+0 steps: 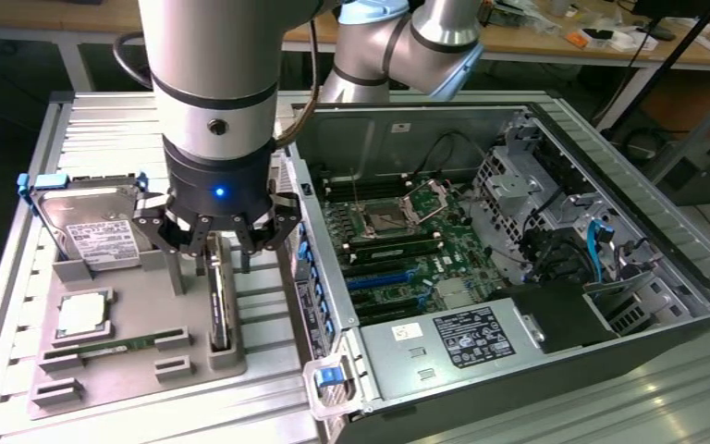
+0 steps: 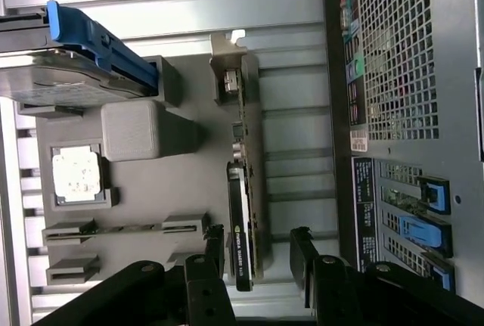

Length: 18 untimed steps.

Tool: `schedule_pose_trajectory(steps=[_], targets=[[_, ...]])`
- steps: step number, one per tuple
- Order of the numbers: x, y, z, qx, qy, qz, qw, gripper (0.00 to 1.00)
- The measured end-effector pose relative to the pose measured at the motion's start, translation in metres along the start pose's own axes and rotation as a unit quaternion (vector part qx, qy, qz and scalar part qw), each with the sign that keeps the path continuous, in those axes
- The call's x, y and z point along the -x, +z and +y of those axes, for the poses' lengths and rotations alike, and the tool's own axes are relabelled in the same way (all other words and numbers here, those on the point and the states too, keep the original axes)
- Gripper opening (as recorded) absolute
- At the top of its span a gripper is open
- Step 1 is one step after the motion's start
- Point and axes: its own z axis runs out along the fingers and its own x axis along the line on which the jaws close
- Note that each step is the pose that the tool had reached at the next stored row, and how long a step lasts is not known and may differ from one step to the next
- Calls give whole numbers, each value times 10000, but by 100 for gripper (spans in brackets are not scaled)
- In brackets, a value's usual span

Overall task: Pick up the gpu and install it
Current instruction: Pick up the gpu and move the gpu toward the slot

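Hard drive sits well clear of the hand, toward the exterior view's left. Hand is part open, its fingers straddling the gpu with a gap on each side. The card stands on edge in the gray holder. Card edge reads NVIDIA Quadro. PC case wall is close on the hand's other side.

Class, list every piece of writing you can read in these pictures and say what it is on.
"NVIDIA QUADRO", likely: white lettering on the gpu; the rest blurs.
Power supply label: too small.
Hard drive label: too small.
Case stickers: too small.
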Motion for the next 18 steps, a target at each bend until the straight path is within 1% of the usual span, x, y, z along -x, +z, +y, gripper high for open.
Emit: schedule_pose_trajectory(steps=[8, 18], targets=[[3, 78, -7, 0, -1, -2, 10000, 48], [3, 161, -11, 0, -2, -12, 10000, 48]])
